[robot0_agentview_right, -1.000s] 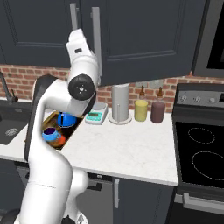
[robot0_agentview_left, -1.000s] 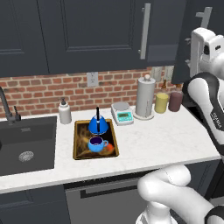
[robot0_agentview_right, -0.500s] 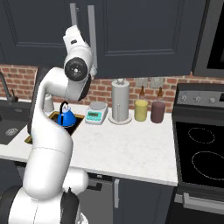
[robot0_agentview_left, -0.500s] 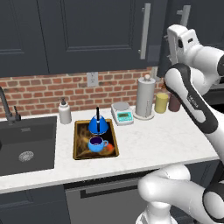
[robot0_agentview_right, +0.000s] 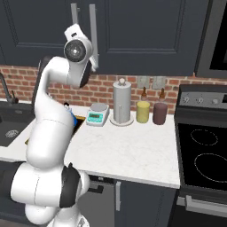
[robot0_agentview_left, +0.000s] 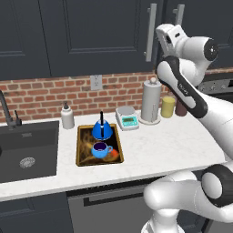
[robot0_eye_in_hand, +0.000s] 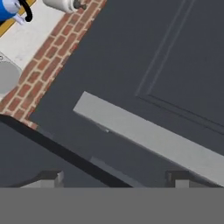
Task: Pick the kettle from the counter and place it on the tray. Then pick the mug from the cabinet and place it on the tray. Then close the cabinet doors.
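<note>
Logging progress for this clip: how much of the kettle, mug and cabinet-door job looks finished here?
Done: the kettle and the mug both sit on the tray. In hand: the claw is up at the cabinet doors, jaws apart, facing a silver bar handle and holding nothing. Left: the right door still looks slightly ajar from the left base view, and the hand view shows a dark edge crossing the panel, so I cannot confirm full closure.

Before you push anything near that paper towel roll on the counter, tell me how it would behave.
The paper towel roll stands tall and narrow on a small base, so a push up high would likely tip it. It looks light for its size. Once down, its round shape would probably roll toward the jars beside it.
</note>
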Controlling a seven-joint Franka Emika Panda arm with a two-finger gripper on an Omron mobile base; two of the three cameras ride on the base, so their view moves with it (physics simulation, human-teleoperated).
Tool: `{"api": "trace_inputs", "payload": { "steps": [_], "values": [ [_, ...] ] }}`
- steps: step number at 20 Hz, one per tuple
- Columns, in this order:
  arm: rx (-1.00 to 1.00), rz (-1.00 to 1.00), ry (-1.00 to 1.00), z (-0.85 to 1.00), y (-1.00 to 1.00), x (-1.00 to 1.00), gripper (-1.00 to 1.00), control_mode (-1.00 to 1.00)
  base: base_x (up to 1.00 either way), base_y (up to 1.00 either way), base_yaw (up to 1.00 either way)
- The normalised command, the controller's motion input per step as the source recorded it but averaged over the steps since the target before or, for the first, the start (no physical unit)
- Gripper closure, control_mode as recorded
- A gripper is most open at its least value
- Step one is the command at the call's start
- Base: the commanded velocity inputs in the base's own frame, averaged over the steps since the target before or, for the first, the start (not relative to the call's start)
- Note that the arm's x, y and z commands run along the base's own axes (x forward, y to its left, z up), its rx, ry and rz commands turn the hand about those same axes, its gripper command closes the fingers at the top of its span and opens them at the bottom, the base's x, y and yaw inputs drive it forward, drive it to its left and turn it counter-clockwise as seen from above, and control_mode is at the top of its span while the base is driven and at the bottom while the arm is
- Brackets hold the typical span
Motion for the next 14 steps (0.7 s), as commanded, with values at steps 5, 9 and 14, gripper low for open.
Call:
{"api": "trace_inputs", "payload": {
  "steps": [5, 9, 14],
  "values": [
    [-0.10, 0.00, 0.05, -0.14, -0.21, 0.60, -1.00, -1.00, 0.00, 0.00, 0.00],
    [-0.09, 0.00, 0.04, -0.15, -0.25, 0.54, -1.00, -1.00, 0.00, 0.00, 0.00],
    [-0.12, 0.00, 0.03, -0.26, -0.27, 0.36, -1.00, -1.00, 0.00, 0.00, 0.00]
  ]
}}
